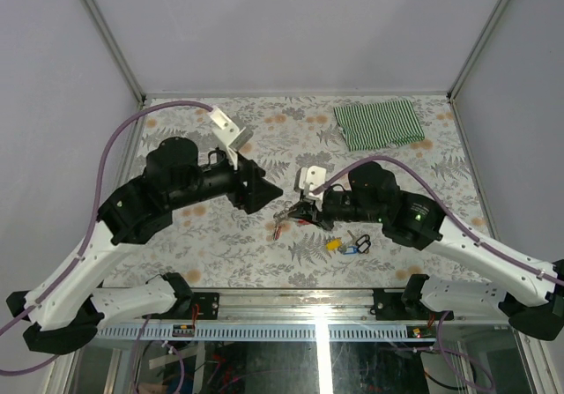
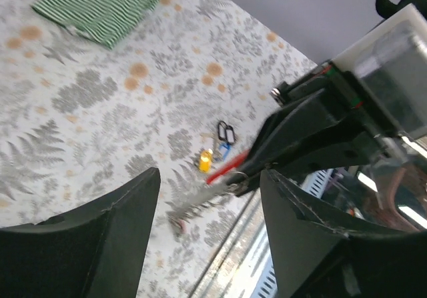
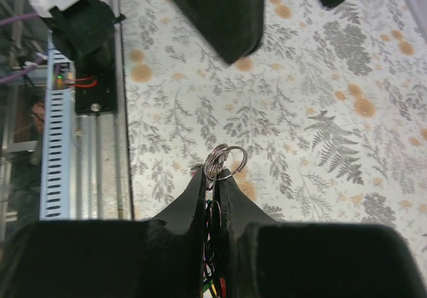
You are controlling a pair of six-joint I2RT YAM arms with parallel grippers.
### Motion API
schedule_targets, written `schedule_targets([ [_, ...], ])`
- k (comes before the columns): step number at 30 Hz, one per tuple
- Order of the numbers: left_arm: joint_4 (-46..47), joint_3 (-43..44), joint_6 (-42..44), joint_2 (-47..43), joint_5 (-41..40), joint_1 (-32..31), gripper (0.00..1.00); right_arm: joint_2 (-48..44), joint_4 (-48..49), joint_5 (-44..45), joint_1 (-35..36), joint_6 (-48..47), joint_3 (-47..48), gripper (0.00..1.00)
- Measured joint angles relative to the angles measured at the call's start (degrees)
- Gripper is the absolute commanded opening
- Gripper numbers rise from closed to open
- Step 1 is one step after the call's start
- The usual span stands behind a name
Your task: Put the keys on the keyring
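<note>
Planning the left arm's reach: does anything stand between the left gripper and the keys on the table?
Yes. The right gripper, shut on the keyring, hangs above the table between the open left gripper and the keys. The keys lie uncovered beyond it, beside a small black loop.

My right pincer (image 3: 212, 178) has matt black plastic fingers. The red-clipped keyring (image 3: 213, 166) shows smooth, shiny silver metal rings. The fern-printed tabletop (image 1: 291, 121) looks matt, and the green-and-white striped cloth (image 1: 379, 122) soft and woven.
</note>
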Motion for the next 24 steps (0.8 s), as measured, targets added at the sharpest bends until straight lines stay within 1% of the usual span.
schedule_targets([
  [3,2.9,-2.9,1.9,-3.5,-2.7,0.0,0.63,-0.9,-1.1,-3.2,0.0,1.4,0.8,0.0],
  [7,11.1,-11.9,6.3,-10.9,-3.8,0.0,0.63,-1.3,-2.6,-7.6,0.0,2.9,3.0,0.0],
  [12,22.0,-24.0,16.2,-19.8,-0.4,0.0,0.63,-1.4,-3.6,-12.6,-0.5,4.0,4.9,0.0],
  [15,26.6,-27.4,24.4,-22.5,3.3,0.0,0.57,-0.4,-3.5,-19.1,-3.8,5.2,6.2,0.0],
  [18,30.1,-29.4,32.0,-23.7,5.8,0.0,0.51,1.8,-2.1,-26.6,-10.0,6.8,7.0,0.0],
  [20,31.8,-30.5,36.9,-24.0,7.2,0.0,0.47,3.5,-2.0,-30.5,-12.9,7.3,7.3,0.0],
  [21,32.7,-31.0,40.3,-24.1,8.2,0.0,0.46,4.5,-2.0,-32.3,-13.8,7.3,7.6,0.0],
  [24,33.0,-31.6,47.0,-23.5,10.5,0.0,0.43,7.0,-3.0,-37.4,-15.5,7.3,9.0,0.0],
])
